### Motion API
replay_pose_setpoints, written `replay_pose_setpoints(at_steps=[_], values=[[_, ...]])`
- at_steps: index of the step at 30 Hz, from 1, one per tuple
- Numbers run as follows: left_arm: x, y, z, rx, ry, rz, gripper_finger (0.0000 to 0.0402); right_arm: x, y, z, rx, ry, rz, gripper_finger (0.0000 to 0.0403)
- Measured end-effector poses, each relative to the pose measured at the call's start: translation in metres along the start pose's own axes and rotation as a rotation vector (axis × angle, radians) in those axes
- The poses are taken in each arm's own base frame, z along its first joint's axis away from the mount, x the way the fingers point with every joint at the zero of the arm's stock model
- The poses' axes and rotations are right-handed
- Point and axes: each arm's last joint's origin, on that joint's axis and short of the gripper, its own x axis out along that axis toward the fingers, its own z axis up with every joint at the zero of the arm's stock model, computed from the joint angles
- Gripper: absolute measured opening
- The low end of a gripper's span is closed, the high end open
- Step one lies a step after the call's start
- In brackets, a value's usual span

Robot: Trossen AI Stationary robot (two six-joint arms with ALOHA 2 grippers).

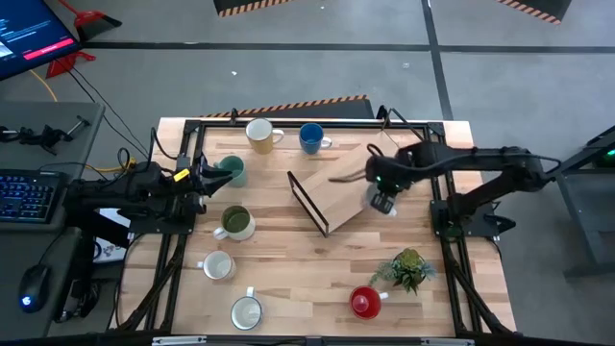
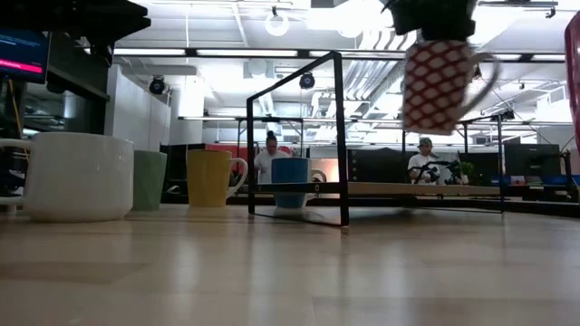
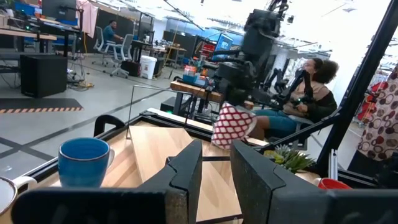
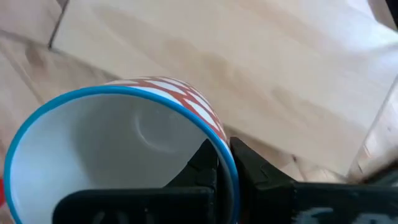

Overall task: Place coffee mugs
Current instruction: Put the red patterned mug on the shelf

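Hanging upright, slightly tilted, red-patterned mug (image 2: 439, 83) clamped at rim by right gripper (image 4: 224, 163), arm outstretched; left gripper (image 3: 214, 163) jaws slightly apart.

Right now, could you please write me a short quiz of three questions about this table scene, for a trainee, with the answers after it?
1. True or false: the right gripper is shut on the rim of the red-and-white patterned mug.
2. Where is that mug? A) standing on the table B) lifted in the air above the wooden shelf C) lying inside the teal mug
3. Fill in: next to the small potted plant stands a ____ mug.

Key
1. True; one finger is inside the rim, one outside.
2. B; the low view shows it hanging clear of the table.
3. Red.

The left gripper waits near the teal mug.
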Motion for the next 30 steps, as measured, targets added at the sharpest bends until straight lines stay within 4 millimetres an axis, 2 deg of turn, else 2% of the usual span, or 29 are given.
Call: replay_pose_setpoints(at_steps=[6,10,21,30], values=[[0.000,0.000,0.000,0.000,0.000,0.000,0.0076,0.022,0.007,0.024,-0.034,-0.041,0.069,0.0000],[0.000,0.000,0.000,0.000,0.000,0.000,0.0076,0.036,0.016,0.030,-0.048,-0.004,0.081,0.0000],[0.000,0.000,0.000,0.000,0.000,0.000,0.0076,0.028,0.057,0.069,-0.181,-0.018,0.029,0.0000],[0.000,0.000,0.000,0.000,0.000,0.000,0.0076,0.039,0.067,0.076,-0.210,0.021,-0.001,0.0000]])
